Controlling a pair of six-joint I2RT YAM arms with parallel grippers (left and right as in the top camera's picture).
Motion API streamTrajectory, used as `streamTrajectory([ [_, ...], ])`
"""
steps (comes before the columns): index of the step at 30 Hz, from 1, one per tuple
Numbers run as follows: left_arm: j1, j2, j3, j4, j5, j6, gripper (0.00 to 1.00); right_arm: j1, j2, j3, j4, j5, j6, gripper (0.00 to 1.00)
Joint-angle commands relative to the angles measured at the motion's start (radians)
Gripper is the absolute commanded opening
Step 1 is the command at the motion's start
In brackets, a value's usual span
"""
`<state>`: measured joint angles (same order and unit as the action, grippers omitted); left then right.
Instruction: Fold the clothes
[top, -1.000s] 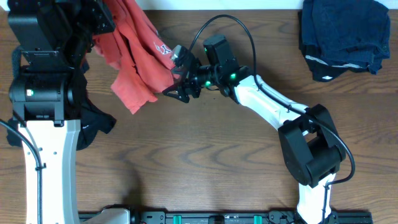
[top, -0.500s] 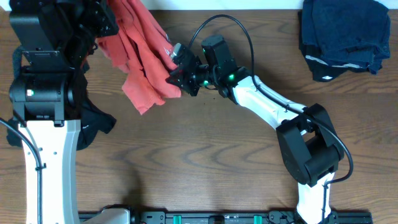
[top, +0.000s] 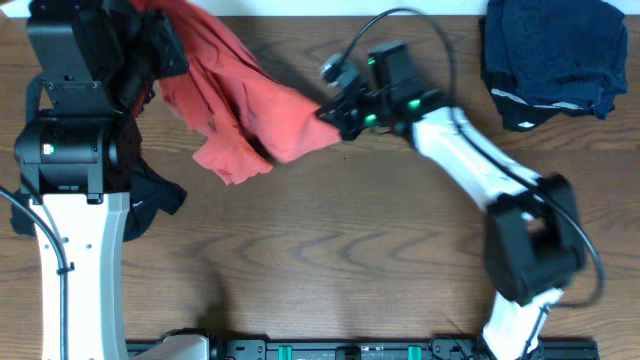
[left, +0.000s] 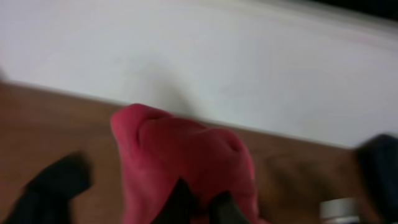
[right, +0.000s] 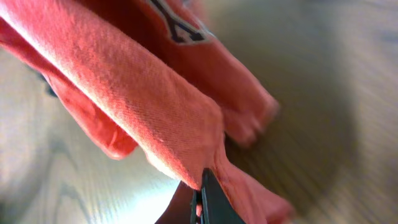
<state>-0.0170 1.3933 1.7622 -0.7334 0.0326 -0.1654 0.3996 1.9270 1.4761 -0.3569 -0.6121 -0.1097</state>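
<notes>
Stretching across the table (top: 330, 250) from 11 o'clock toward 12 o'clock in the overhead view, the shirt (top: 250, 110) forms a coral-red band between the two grippers. The right gripper (top: 332, 113) sits just above the centre, at 12 o'clock. Its jaws are pinched tight on the band's right end, and the right wrist view shows the dark fingertips closed on a fold of red cloth. Navy lettering (right: 177, 25) shows at 12 o'clock in that view, on a layer behind the gripped fold.

The left gripper (left: 199, 208) is at 11 o'clock in the overhead view, mostly hidden by the arm and the cloth. The left wrist view is blurred, but red fabric bunches over its dark fingers, which are clamped narrow on the shirt's other end, with a white wall (left: 217, 56) behind. A loose lobe of the shirt sags from the band's middle, at 9 o'clock in the overhead view.

The black garment (top: 150, 200) lies limp at 9 o'clock, partly under the left arm. A navy pile (top: 550, 60) rests at 2 o'clock, well apart from the shirt.
</notes>
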Motion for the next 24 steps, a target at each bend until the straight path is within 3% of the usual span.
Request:
streamTrajectory([
  [1,-0.002,-0.013,0.024,-0.052,-0.155,0.039,0.06,-0.038,-0.143,0.016,-0.075,0.196,-0.070,0.01],
  [8,-0.002,-0.013,0.024,-0.227,-0.183,0.041,0.07,-0.107,-0.336,0.016,-0.321,0.426,-0.077,0.01],
  [13,-0.002,-0.013,0.024,-0.395,-0.182,0.040,0.11,-0.152,-0.423,0.016,-0.469,0.454,-0.054,0.01],
  [19,-0.002,-0.013,0.024,-0.555,-0.165,0.030,0.11,-0.156,-0.442,0.016,-0.542,0.455,0.028,0.01],
  [24,-0.002,-0.008,-0.014,-0.586,-0.108,0.029,0.11,-0.157,-0.437,0.016,-0.604,0.499,0.071,0.01],
])
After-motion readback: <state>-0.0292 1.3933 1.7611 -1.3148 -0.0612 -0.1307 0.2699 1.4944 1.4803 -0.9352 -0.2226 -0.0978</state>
